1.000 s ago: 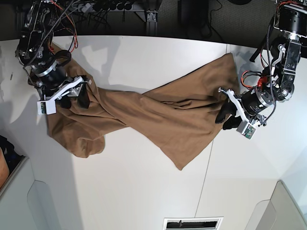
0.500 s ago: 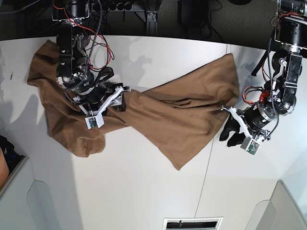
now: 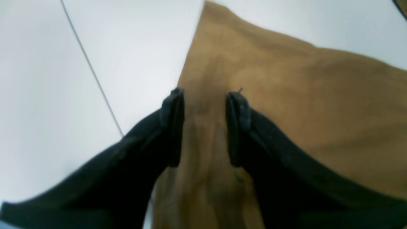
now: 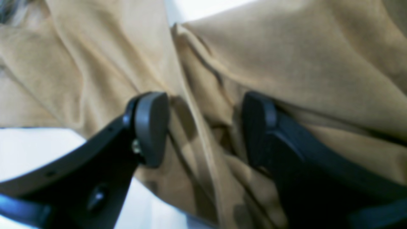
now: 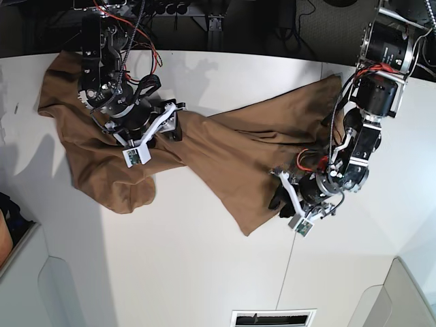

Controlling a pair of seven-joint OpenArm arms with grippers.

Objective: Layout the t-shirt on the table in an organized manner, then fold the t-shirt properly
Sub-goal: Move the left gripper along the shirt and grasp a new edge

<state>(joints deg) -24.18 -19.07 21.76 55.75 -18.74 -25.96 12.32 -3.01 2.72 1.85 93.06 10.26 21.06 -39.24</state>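
- Fabric of the t-shirt (image 5: 225,146) sprawls twisted across the table (image 5: 204,272), bunched at our right arm's side.
- Our left gripper (image 3: 205,124) sits at the shirt's lower edge beside the dark seam (image 3: 89,65), jaws partly open with cloth between them, not pinched.
- Our right gripper (image 4: 203,127) straddles a raised fold, jaws wide and unclamped.
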